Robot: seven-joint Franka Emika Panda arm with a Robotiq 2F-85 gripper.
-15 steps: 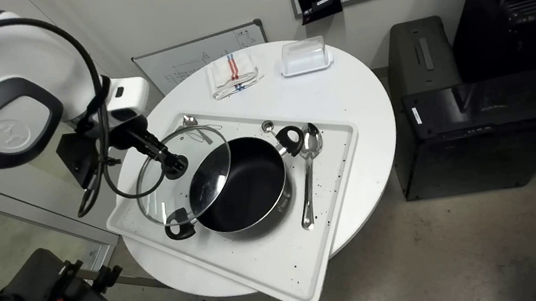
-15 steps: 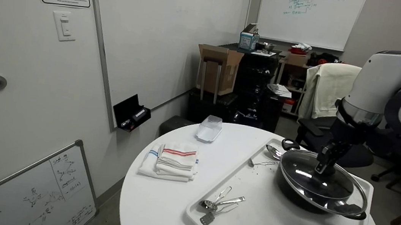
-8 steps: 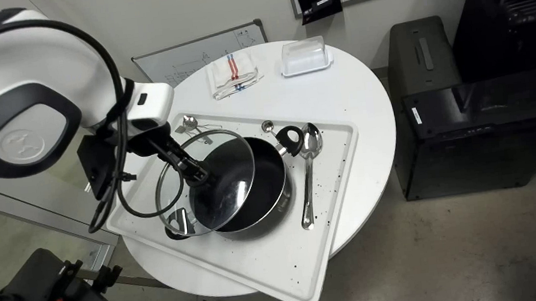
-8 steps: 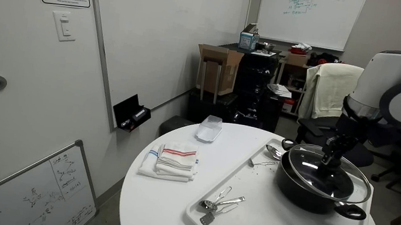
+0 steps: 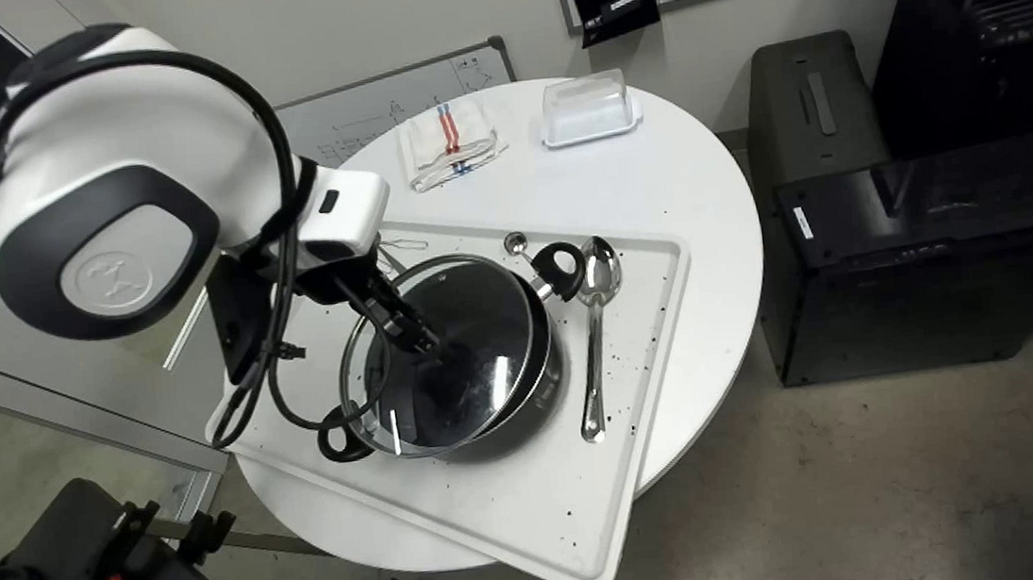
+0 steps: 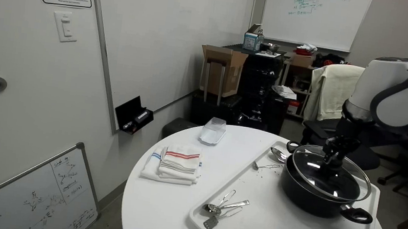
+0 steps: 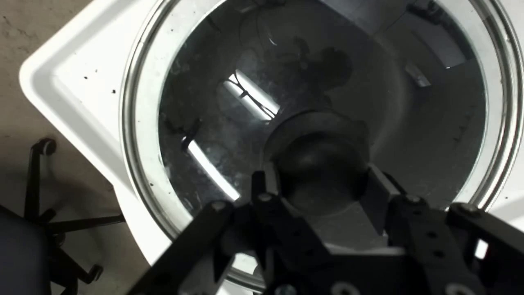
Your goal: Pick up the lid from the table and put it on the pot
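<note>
Lid held over the pot, seating left to do

Pick-up: done. Lid [image 5: 463, 376] is off the table [image 5: 697, 197] and held above the pot [image 6: 304, 199]. Gripper [image 7: 323, 182] is clamped on the lid's dark knob [image 7: 321, 162]; in the wrist view its fingers [image 7: 272, 180] stand one on each side of it.

Worktop: pot sits on the tray [image 5: 500, 509], inside the table's edge. One tray corner juts past that edge, on the side away from the folded towels [image 5: 450, 140], which lie by the opposite edge with the covered dish [image 5: 589, 112]. Large spoon [image 5: 594, 325] lies flat between the pot and the tray edge alongside it.

Carry: nearly done, I judge. Lid covers most of the pot's mouth, but in an exterior view a dark crescent of the pot shows past it on the spoon side, and the lid's opposite side overhangs the tray. Lid looks a little tilted. Whether it touches the pot anywhere, cannot tell.

Left, by my reading: a small shift towards the large spoon, levelling, lowering until the lid sits all round, then letting go of the knob and backing off. Lowered off-centre, it could end up perched on one side.
</note>
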